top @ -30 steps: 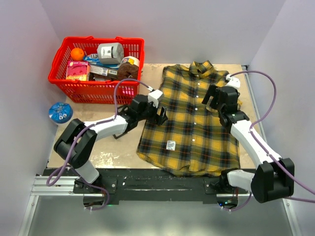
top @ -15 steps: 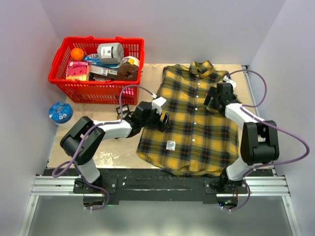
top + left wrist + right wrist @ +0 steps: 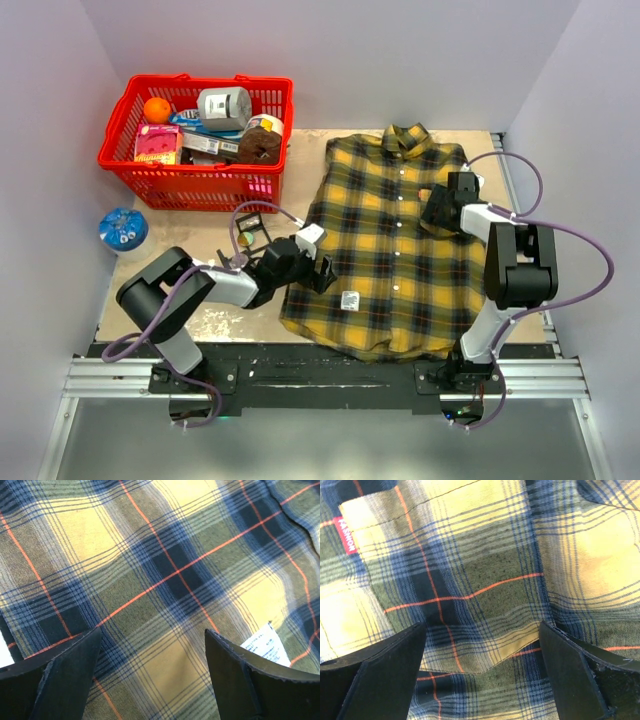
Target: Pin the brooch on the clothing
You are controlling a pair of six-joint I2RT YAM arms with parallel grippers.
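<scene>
Both grippers, left (image 3: 322, 272) and right (image 3: 436, 212), hover with jaws apart over the plaid shirt (image 3: 390, 250), which lies flat on the table's (image 3: 215, 322) right half. Neither holds a brooch. Closing here would likely only bunch the cloth and rumple the chest pocket (image 3: 450, 580).

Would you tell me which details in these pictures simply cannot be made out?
- Brooch: not recognisable in any view; a small dark item left of the shirt, top view, is too small to identify.
- White label, left wrist view: print too small, lower edge hidden by a pincer finger.
</scene>
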